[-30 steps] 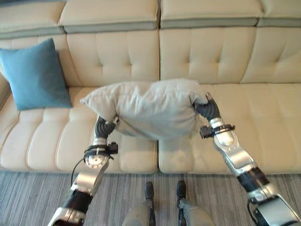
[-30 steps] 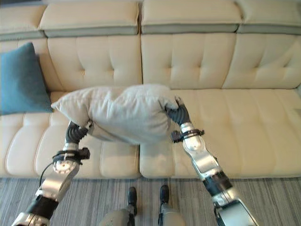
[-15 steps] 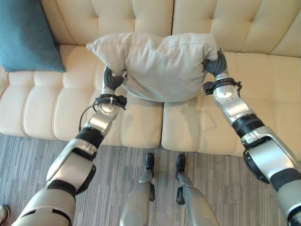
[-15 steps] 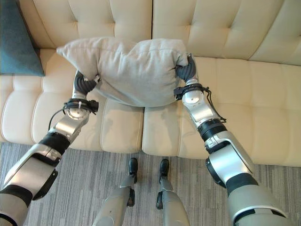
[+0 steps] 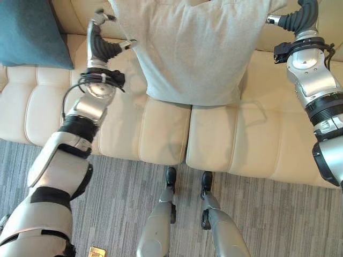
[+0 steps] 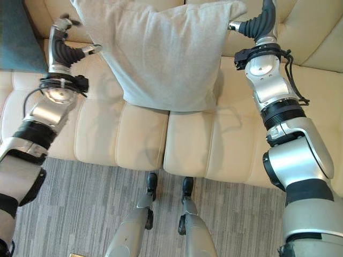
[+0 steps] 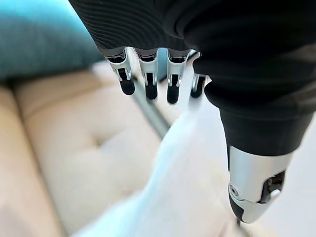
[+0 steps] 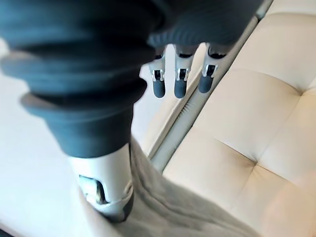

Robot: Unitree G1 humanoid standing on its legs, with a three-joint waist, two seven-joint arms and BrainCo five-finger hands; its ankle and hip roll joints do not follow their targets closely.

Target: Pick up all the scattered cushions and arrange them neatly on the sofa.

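The cream sofa [image 5: 161, 128], tufted on its back and seamed across its seat, is taken as the landmark. Against its backrest, over the seam between the two middle seat pads, the grey cushion [image 5: 198, 51] is seen standing upright, its lower edge resting on the seat. A teal cushion [image 5: 29, 32] is propped at the sofa's left end, well apart from the grey one. In front of the sofa a grey striped carpet [image 5: 118, 209] is seen.

The grey cushion is judged to be light, soft and loosely filled: its cloth is creased and its lower edge sags into the seat. It is judged neither fragile nor slippery, but floppy, so that a hold on one corner would let it droop; a hold on two opposite side edges near the upper corners is judged the steadiest.

The left hand [image 5: 99, 45] is seen beside the cushion's left edge. In its wrist view its fingers [image 7: 148, 86] are shown straight and spread, with the thumb apart; pale cloth lies between the fingers and the thumb, but nothing is pinched. The right hand [image 6: 257, 24] is seen at the cushion's upper right corner. In its wrist view its fingers [image 8: 180, 84] are extended over the sofa back, while the thumb lies against grey cloth; no closed hold is seen.
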